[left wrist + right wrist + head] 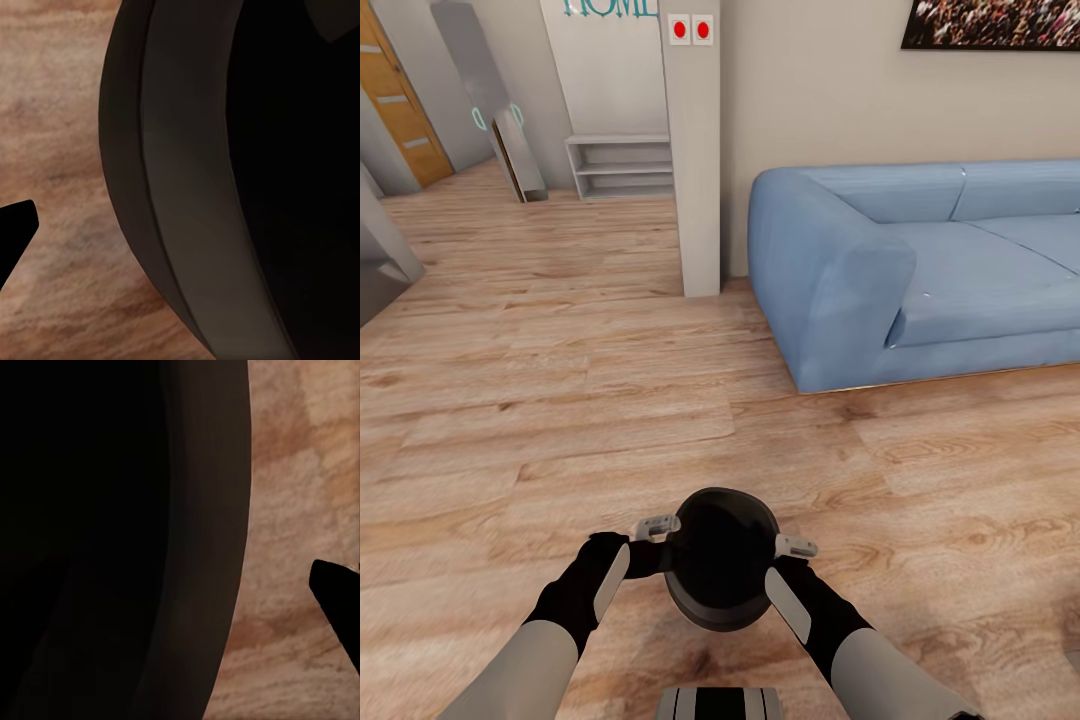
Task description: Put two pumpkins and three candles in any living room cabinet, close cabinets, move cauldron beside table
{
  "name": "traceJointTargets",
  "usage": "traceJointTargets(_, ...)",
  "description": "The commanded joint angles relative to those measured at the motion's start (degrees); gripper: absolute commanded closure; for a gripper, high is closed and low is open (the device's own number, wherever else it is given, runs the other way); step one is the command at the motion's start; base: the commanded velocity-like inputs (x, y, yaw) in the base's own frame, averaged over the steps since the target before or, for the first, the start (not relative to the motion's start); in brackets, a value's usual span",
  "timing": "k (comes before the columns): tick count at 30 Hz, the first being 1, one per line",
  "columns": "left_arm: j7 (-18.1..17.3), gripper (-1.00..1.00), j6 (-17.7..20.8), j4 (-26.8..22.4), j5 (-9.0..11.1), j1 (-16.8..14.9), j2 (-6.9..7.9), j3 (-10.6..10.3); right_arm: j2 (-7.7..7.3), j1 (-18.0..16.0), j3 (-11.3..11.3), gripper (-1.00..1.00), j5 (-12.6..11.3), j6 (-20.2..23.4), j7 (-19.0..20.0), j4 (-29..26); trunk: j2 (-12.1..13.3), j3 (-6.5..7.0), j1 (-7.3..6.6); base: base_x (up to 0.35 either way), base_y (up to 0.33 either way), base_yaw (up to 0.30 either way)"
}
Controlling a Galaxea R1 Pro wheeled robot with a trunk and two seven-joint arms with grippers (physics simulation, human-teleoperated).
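cauldron: the black round pot (720, 560) is held up between the two arms, low and central in the head view, above the wooden floor (560, 400), with its wide dark mouth facing up toward the camera; in the left wrist view its rim and curved wall (187, 187) loom close, and in the right wrist view its dark wall (202, 547) does the same
left gripper: the left gripper (657, 528) sits at the cauldron's left rim, one pale finger lying over the rim edge; it looks clamped on the rim, though the second finger is hidden, so the grip cannot be confirmed for certain
right gripper: the right gripper (795, 548) sits at the cauldron's right rim, a pale finger resting at the edge; again it appears to pinch the rim, the other finger hidden by the pot
arms: black forearms with grey upper sleeves reach in from both lower corners toward the pot
sofa: a blue sofa (920, 270) stands ahead and to the right, against the beige wall, well apart from the cauldron
pillar: a pale pillar (692, 150) with two red buttons rises just left of the sofa's arm
shelf: a low white open shelf (622, 165) stands against the far wall, left of the pillar
door: an orange-brown door (400, 100) shows at far left
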Motion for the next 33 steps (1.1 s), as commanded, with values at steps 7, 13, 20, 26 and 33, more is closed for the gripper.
traceJointTargets(7,0.1,-1.0,0.4,-0.1,0.5,0.0,-0.04,0.2,0.0,0.0,0.2,1.0,-0.2,0.2,-0.4,-0.1,0.0,-0.04,-0.01,0.0,0.0,0.0)
traceJointTargets(13,0.0,1.0,0.5,-0.1,0.5,0.0,0.02,0.3,0.0,0.0,0.2,1.0,-0.2,0.2,-0.4,-0.1,0.0,-0.04,-0.01,0.0,0.0,0.0)
traceJointTargets(20,0.1,1.0,0.5,-0.1,0.5,0.0,0.05,0.3,0.0,0.0,0.2,1.0,-0.2,0.2,-0.4,-0.1,0.0,-0.04,-0.01,0.0,0.0,0.0)
traceJointTargets(26,0.0,1.0,0.5,-0.1,0.5,0.0,0.05,0.3,0.0,0.0,0.2,1.0,-0.3,0.2,-0.4,-0.1,0.0,0.62,-0.09,0.0,0.0,0.0)
traceJointTargets(33,0.0,1.0,0.5,-0.1,0.5,0.0,0.05,0.3,0.0,0.0,0.2,1.0,-0.3,0.2,-0.4,-0.2,0.1,2.17,-0.27,0.0,0.0,0.0)
